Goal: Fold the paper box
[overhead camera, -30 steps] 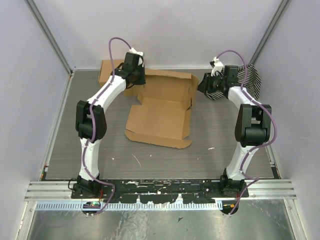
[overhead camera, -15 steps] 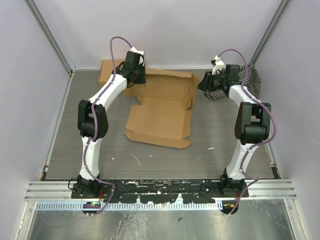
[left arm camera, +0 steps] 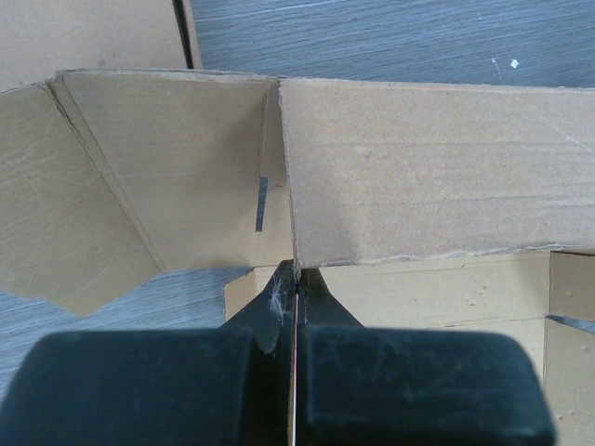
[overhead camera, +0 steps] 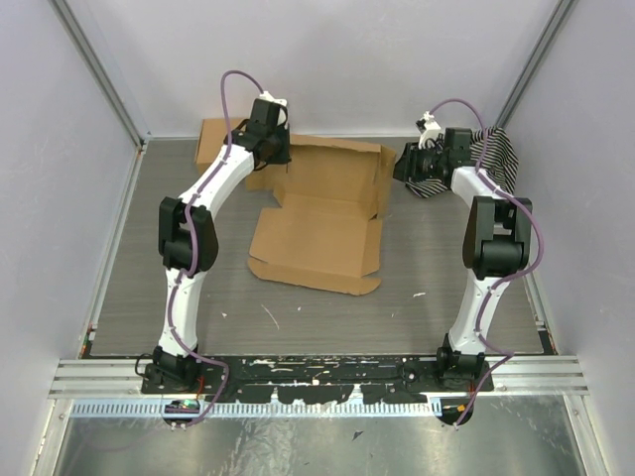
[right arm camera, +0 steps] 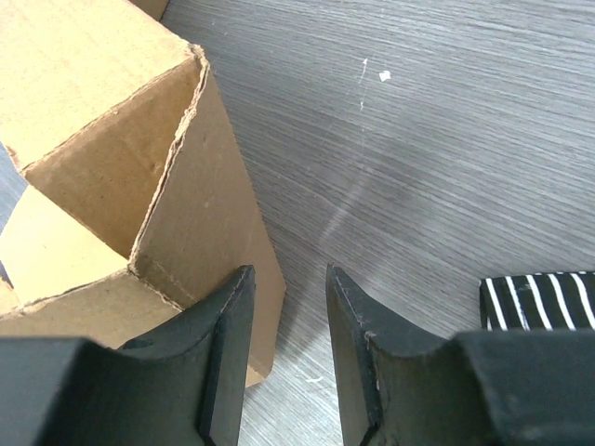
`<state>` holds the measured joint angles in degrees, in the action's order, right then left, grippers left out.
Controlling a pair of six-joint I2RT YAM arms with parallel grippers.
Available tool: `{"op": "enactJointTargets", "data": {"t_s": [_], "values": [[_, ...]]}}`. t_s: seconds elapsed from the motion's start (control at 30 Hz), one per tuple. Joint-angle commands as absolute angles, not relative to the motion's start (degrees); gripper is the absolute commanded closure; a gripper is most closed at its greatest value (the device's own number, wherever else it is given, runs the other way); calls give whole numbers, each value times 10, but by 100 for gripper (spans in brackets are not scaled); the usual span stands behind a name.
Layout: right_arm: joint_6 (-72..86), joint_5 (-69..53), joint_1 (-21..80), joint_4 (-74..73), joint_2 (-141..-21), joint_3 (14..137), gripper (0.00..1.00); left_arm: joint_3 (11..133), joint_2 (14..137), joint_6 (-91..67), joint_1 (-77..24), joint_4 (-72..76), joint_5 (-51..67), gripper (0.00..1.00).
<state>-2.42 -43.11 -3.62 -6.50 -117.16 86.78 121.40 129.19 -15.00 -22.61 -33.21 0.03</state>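
Note:
The paper box lies partly open in mid-table, its rear wall and side flaps raised. My left gripper is at the rear left corner. In the left wrist view the jaws are closed on the lower edge of a raised cardboard panel, beside a folded corner flap. My right gripper is by the box's rear right corner. In the right wrist view it is open and empty, its left finger next to a raised side flap.
A smaller closed brown box stands at the back left, behind the left gripper. A black-and-white striped cloth lies at the back right; it also shows in the right wrist view. The walls stand close behind.
My left gripper has moved slightly back and right with the cardboard panel. My right gripper has shifted a little toward the back.

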Motion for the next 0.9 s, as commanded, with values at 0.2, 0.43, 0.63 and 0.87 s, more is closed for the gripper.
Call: {"op": "enactJointTargets", "data": {"t_s": [0.2, 0.43, 0.63, 0.87], "values": [[-26, -485, -36, -48, -1072, 797, 56, 1116, 1240, -151, -227, -282, -7, 100], [-19, -473, -31, -21, -1003, 728, 53, 991, 1173, -148, -227, -197, -17, 100], [-25, -448, -9, -11, -964, 689, 50, 956, 1151, -139, -227, -183, -10, 100], [-23, -403, 19, 31, -973, 673, 49, 939, 1138, -133, -227, -177, -5, 100]]}}
